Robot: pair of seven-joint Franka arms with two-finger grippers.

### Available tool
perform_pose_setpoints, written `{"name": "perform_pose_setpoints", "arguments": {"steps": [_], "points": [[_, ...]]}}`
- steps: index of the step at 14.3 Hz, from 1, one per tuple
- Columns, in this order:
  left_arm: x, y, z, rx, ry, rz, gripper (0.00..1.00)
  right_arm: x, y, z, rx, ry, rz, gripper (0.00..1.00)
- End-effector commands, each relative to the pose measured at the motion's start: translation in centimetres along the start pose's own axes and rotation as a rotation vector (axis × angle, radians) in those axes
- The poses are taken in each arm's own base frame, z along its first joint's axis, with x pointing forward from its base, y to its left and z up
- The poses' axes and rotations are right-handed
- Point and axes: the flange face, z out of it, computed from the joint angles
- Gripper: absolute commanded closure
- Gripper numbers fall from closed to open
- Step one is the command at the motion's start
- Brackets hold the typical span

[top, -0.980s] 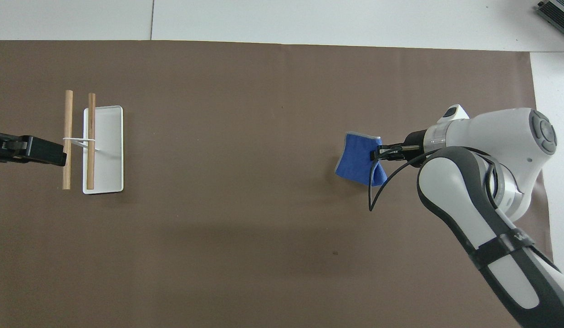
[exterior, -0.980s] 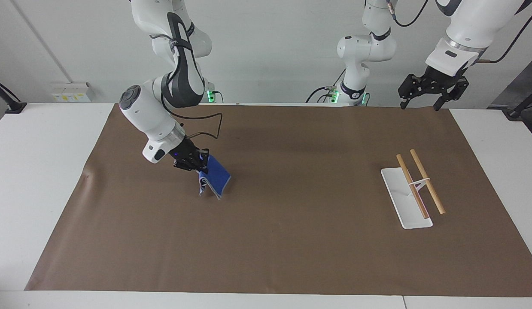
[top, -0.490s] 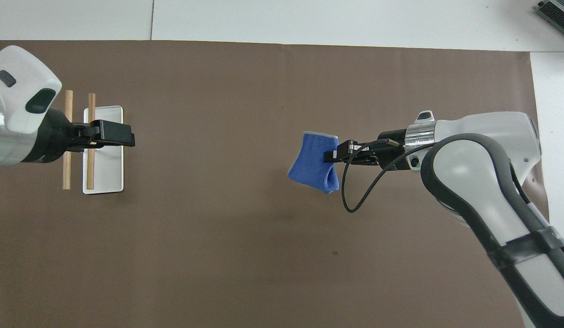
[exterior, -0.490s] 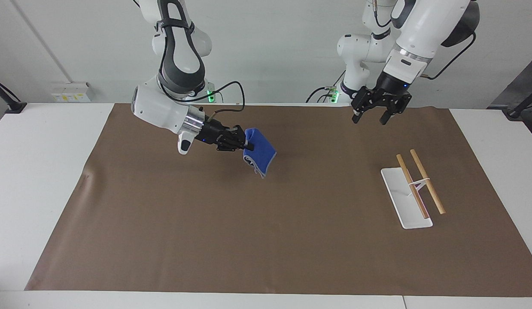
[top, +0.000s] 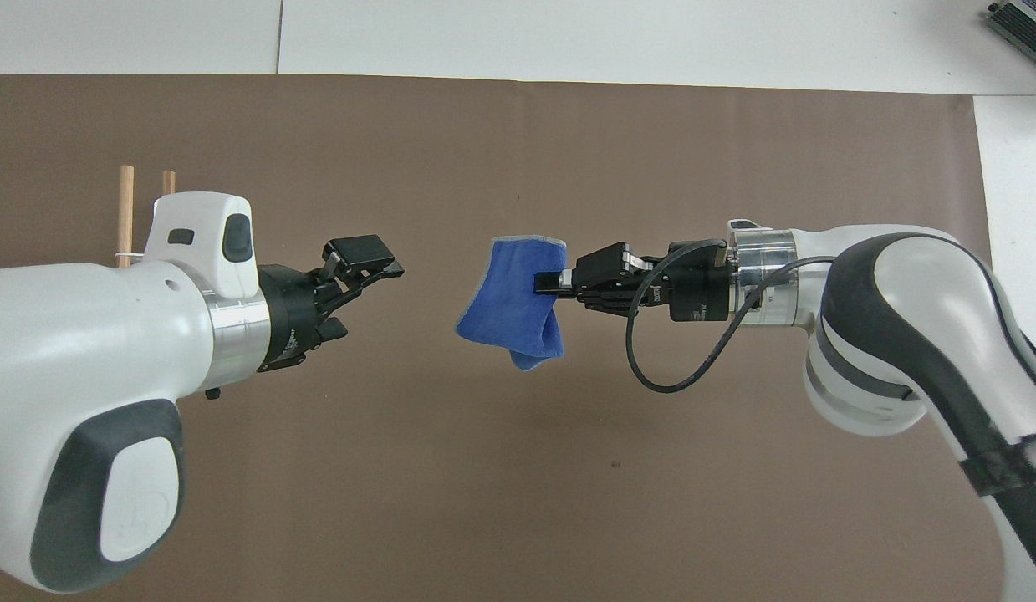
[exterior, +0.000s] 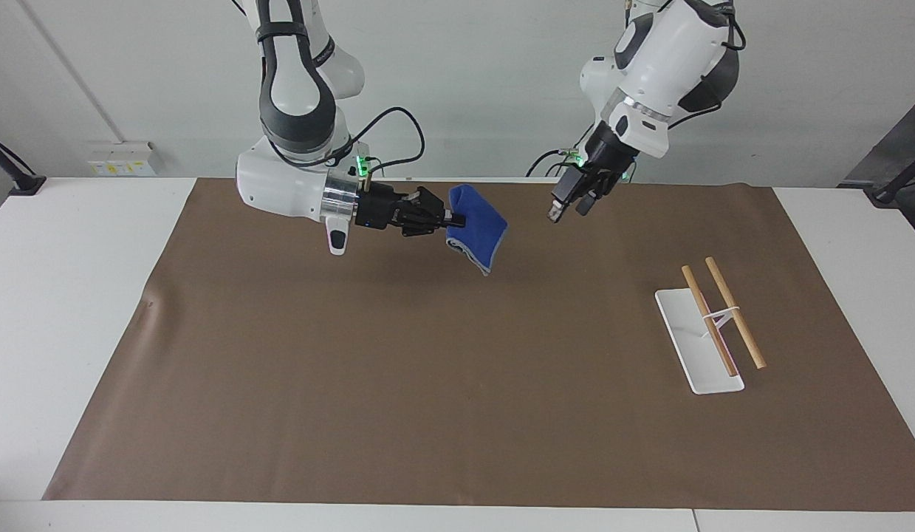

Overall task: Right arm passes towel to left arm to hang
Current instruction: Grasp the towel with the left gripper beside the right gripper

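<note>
The blue towel (exterior: 478,227) (top: 509,305) hangs folded in the air over the middle of the brown mat, pinched at one edge by my right gripper (exterior: 454,219) (top: 547,282). That gripper is shut on it and reaches out level from the right arm's end. My left gripper (exterior: 566,210) (top: 369,298) is up in the air with its jaws open and empty. It points mostly down beside the towel, and a clear gap separates it from the cloth.
A white tray (exterior: 686,336) carrying two wooden rods (exterior: 734,314) stands on the brown mat (exterior: 457,399) toward the left arm's end. From overhead the left arm covers it, and only the rods' ends (top: 126,209) show.
The right arm has lifted the towel off the mat and carried it toward the middle. The left arm has swung in from its end and is now near the towel, gripper still open.
</note>
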Motion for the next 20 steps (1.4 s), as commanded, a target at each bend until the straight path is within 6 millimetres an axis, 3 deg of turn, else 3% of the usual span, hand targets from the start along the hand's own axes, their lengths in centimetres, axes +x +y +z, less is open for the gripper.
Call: {"name": "perform_pose_setpoints", "arguments": {"steps": [1, 6, 13, 14, 17, 18, 20], "points": [[-2.9, -0.3, 0.9, -0.066, -0.005, -0.212, 0.00, -0.7, -0.5, 0.4, 0.063, 0.000, 0.005, 1.00], [-6.3, 0.8, 3.0, -0.142, -0.019, -0.447, 0.00, -0.9, -0.9, 0.8, 0.082, -0.005, 0.011, 1.00], [-6.9, 0.6, 4.0, -0.164, -0.023, -0.559, 0.00, -1.0, -0.9, 0.8, 0.079, -0.002, 0.010, 1.00], [-6.8, 0.5, 4.1, -0.176, -0.019, -0.560, 0.16, -1.0, -0.9, 0.8, 0.079, -0.002, 0.010, 1.00], [-6.7, 0.4, 4.2, -0.196, -0.014, -0.573, 0.87, -0.9, -0.9, 0.8, 0.078, -0.001, 0.010, 1.00], [-6.5, 0.4, 4.1, -0.197, -0.012, -0.576, 1.00, -0.9, -0.9, 0.8, 0.078, -0.001, 0.010, 1.00], [-6.1, 0.4, 4.3, -0.197, -0.008, -0.580, 1.00, -0.9, -0.9, 0.7, 0.077, 0.003, 0.014, 1.00]]}}
